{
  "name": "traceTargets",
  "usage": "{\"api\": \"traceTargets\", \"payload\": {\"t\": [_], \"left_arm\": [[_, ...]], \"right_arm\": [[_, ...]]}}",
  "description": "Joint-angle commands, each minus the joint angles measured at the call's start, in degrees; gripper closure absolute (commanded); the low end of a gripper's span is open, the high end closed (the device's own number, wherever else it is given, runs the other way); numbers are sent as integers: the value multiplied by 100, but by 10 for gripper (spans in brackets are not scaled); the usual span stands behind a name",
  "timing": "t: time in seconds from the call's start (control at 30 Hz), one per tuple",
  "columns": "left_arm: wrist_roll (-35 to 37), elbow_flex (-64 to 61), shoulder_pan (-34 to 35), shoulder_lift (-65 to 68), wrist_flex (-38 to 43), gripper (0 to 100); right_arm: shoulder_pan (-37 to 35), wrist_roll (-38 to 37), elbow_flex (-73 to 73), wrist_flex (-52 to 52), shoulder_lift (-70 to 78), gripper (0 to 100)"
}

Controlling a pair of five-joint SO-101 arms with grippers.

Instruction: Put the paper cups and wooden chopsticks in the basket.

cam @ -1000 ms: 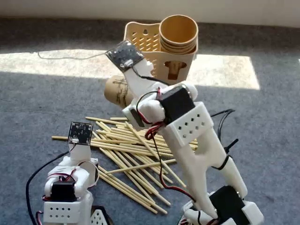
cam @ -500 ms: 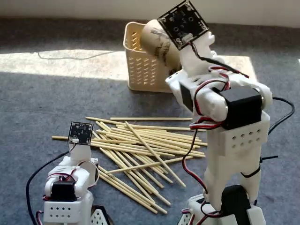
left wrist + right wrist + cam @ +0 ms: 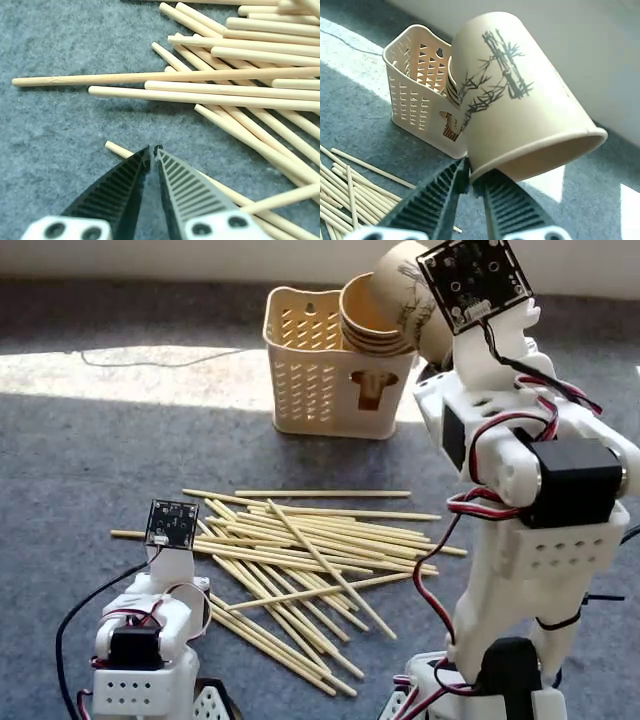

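Resting low at the near left of the worktop (image 3: pixel 60 470), the left arm (image 3: pixel 150 640) keeps the left jaws pressed together with nothing between them. Their tips hang just over the near end of one stick at the edge of the chopsticks (image 3: pixel 225 95). The whole pile of chopsticks (image 3: pixel 300 550) lies fanned across the middle of the grey surface, well apart from the basket, so that half of the task is not yet begun.

Behind the pile stands the basket (image 3: pixel 310 390), upright, with a nested stack of cups (image 3: pixel 375 325) poking out of its right end. Just right of that stack, the right arm (image 3: pixel 530 490) reaches up and over, and the right jaws pinch the rim of one more paper cup (image 3: pixel 520 100). It is held on its side, with the closed base toward the basket (image 3: pixel 415 100) and the open mouth toward the wrist. From above, this cup (image 3: pixel 405 295) seems to sit against the top of the stack, though whether it touches cannot be told.

The step in hand looks like delivering this cup. The next move probably calls for tipping it base-down, lining it up over the top cup of the stack, lowering it in, and only then spreading the jaws.
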State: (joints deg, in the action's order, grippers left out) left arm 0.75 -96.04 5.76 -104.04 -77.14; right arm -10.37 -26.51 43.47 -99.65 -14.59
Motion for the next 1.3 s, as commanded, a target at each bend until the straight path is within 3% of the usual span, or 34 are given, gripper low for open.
{"api": "traceTargets", "payload": {"t": [0.0, 1.13, 1.27], "left_arm": [[-9, -110, -92, 4, -35, 965], [-9, -110, -92, 4, -35, 965], [-9, -110, -92, 4, -35, 965]], "right_arm": [[66, -26, 154, -92, -189, 992], [84, -70, 136, 101, -136, 992], [84, -457, 119, 418, -136, 992]]}}
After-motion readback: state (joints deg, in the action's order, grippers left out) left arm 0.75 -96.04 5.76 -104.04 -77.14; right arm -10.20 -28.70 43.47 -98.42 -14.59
